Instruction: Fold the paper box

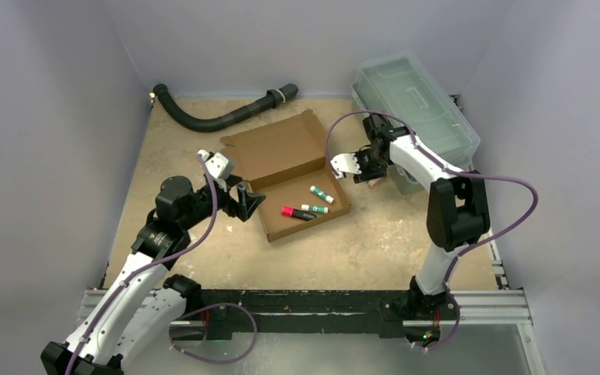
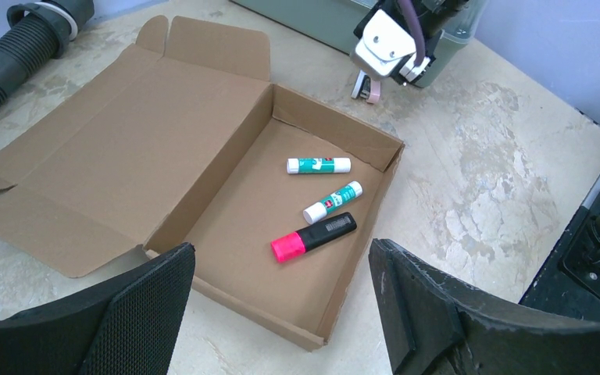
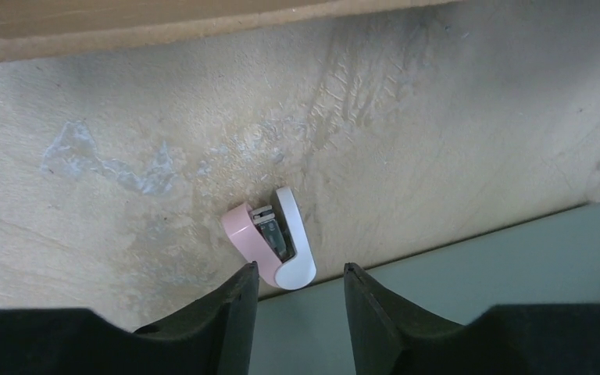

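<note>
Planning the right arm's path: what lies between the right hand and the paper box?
A small pink-and-white stapler lies at the right hand, then bare tabletop up to the paper box; the right wrist view shows it.

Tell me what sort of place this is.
Probably a robot lab test cell: plain grey walls close in the table, the left arm and right arm are bolted to a metal rail at its near edge, and props lie on it: the paper box, a black hose, a plastic bin.
</note>
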